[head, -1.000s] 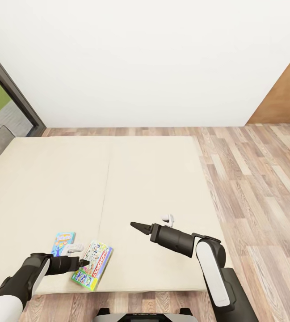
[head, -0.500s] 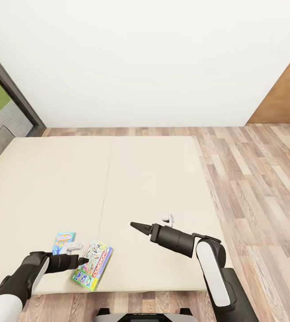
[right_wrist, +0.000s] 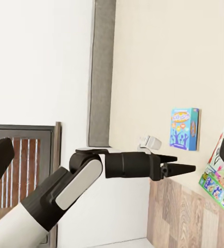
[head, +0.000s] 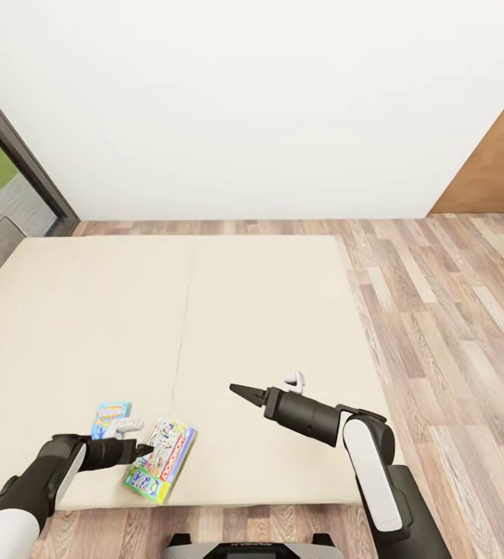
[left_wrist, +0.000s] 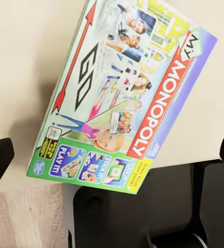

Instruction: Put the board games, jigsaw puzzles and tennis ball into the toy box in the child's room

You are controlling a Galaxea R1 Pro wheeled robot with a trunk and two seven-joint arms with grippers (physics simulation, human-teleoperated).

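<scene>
Both arms had white upper segments, black forearms and pointed black fingers (head: 244, 391); a small white fitting, perhaps a cable clip, topped each wrist.

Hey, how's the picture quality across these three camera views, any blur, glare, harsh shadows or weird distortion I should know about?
Head view: sharp, flat even lighting, no glare; floor planks fan outward, a wide-angle stretch. Left wrist view: the Monopoly box is crisp, lettering readable, with a soft shadow on the bed beside it. Right wrist view: the scene appears rotated; the left claw and small blue game box are clear.
</scene>
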